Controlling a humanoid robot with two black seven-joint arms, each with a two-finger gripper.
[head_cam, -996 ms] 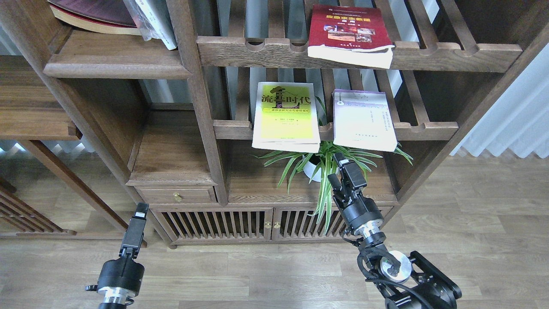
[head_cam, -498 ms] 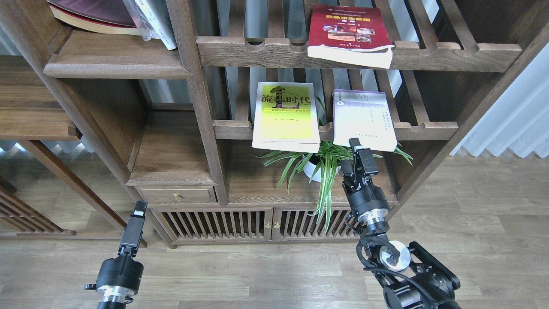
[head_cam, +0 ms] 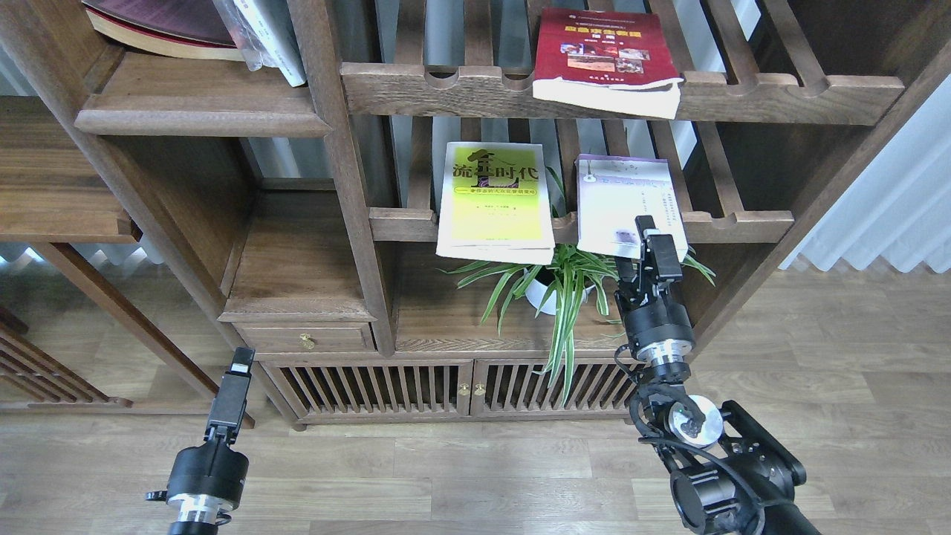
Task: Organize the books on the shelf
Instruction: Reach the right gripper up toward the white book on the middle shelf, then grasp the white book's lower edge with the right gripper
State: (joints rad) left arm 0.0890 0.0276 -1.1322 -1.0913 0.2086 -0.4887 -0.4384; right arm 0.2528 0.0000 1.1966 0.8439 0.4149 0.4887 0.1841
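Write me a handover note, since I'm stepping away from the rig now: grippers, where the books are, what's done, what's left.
Right gripper: open, raised at the lower edge of the white book, not gripping it.
Left gripper: low by the cabinet, holding nothing; open or shut cannot be told.
Yellow-green book and the white book lie on the lower slatted rack; the dark red book lies on the upper rack.
Solid shelf, upper left, holds none of the three.
Done: nothing moved. Left: all three books.

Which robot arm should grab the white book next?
The right. Its gripper is raised right at the front edge of the white book on the slatted rack. The left gripper hangs low near the floor, far from any book.
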